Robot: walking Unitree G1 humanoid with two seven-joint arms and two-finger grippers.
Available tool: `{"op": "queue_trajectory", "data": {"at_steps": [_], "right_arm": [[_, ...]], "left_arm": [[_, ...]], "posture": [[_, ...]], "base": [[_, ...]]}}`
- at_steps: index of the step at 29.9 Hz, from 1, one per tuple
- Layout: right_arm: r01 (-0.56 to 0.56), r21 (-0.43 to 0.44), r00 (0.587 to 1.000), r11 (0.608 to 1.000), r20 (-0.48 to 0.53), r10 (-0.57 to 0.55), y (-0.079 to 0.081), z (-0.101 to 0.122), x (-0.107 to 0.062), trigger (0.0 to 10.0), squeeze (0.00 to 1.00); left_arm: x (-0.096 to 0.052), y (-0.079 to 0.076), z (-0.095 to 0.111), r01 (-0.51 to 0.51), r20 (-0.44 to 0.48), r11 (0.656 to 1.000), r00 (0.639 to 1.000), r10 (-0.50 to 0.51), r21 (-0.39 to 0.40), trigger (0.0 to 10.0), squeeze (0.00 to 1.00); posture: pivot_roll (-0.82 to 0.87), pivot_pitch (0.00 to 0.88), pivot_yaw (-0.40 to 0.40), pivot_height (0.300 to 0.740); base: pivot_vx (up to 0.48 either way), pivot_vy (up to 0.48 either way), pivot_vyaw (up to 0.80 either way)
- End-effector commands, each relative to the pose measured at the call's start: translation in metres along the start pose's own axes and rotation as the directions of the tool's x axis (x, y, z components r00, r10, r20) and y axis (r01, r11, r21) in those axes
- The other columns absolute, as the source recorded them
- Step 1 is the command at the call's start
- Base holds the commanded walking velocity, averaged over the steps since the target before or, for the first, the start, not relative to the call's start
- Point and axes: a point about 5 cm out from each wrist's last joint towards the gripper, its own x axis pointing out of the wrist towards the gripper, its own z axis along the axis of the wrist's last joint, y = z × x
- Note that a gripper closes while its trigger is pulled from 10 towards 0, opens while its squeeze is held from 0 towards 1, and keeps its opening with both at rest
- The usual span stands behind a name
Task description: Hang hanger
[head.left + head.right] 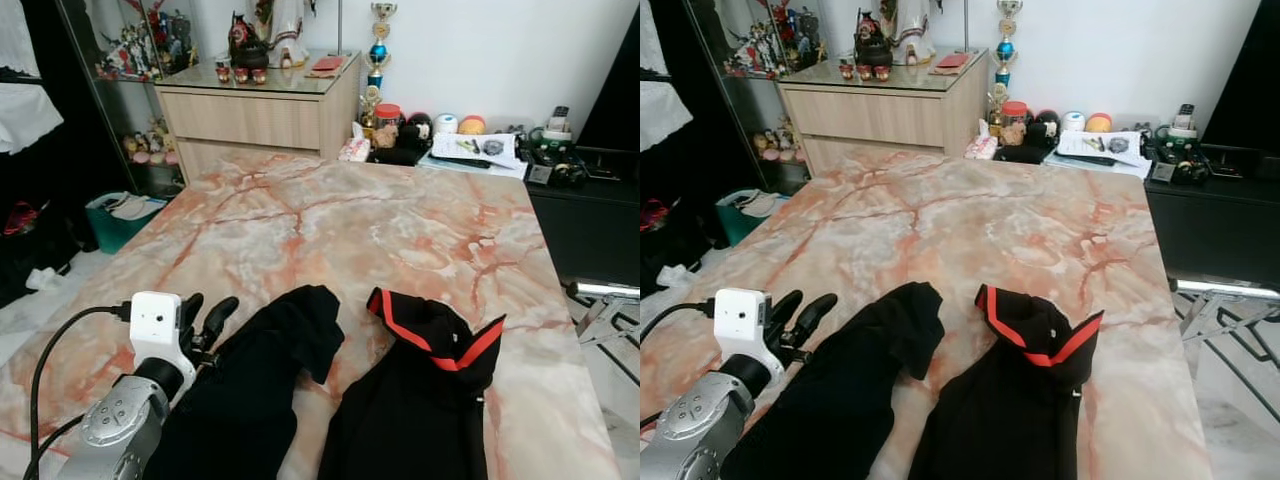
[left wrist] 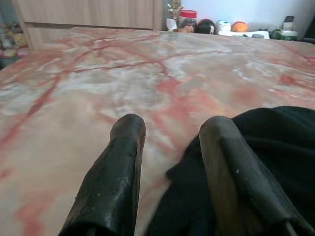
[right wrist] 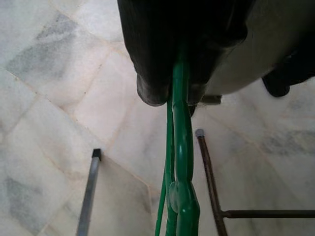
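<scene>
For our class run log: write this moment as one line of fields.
left gripper: open, low over table, beside black garment | right gripper: shut on green hanger, above floor | hanger: not hung

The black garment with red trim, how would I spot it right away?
Find the big marble table with orange veins. Two dark garments lie at its near edge. It is the right one, the black garment with red trim; the plain black garment beside the left gripper has none.

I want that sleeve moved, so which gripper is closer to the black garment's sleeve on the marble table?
Left. The left gripper is over the table right beside the sleeve, jaws open. The right gripper is off over the floor tiles, shut on a green hanger.
</scene>
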Motion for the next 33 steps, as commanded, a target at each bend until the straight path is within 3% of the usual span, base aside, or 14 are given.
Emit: {"op": "queue_trajectory", "data": {"at_steps": [1,13,19,33], "right_arm": [[0.015,0.008,0.999,1.000,0.038,-0.015,-0.0041,0.0142,0.0011,10.0,0.00],[0.022,0.020,1.000,1.000,0.016,-0.022,-0.0042,0.0121,0.0012,10.0,0.00],[0.008,0.024,1.000,1.000,0.021,-0.009,-0.0035,0.0130,0.0013,10.0,0.00],[0.006,0.030,0.999,1.000,0.037,-0.007,-0.0025,0.0153,0.0014,10.0,0.00]], "left_arm": [[0.0025,0.0000,0.0015,-0.002,0.010,1.000,1.000,0.002,0.019,10.0,0.00],[0.0045,-0.0045,-0.0006,0.022,0.010,0.999,1.000,-0.022,0.045,10.0,0.00],[0.0058,-0.0044,-0.0009,0.019,0.015,0.998,1.000,-0.020,0.052,10.0,0.00],[0.0097,-0.0082,-0.0029,0.022,0.014,0.998,1.000,-0.023,0.062,10.0,0.00]], "posture": [[0.20,0.000,0.023,0.740],[0.20,0.000,0.022,0.740],[0.20,0.000,0.019,0.740],[0.19,0.000,0.022,0.740]], "base": [[0.000,-0.480,0.00],[0.000,-0.480,0.00],[0.000,-0.480,-0.76],[0.000,-0.480,0.00]]}}
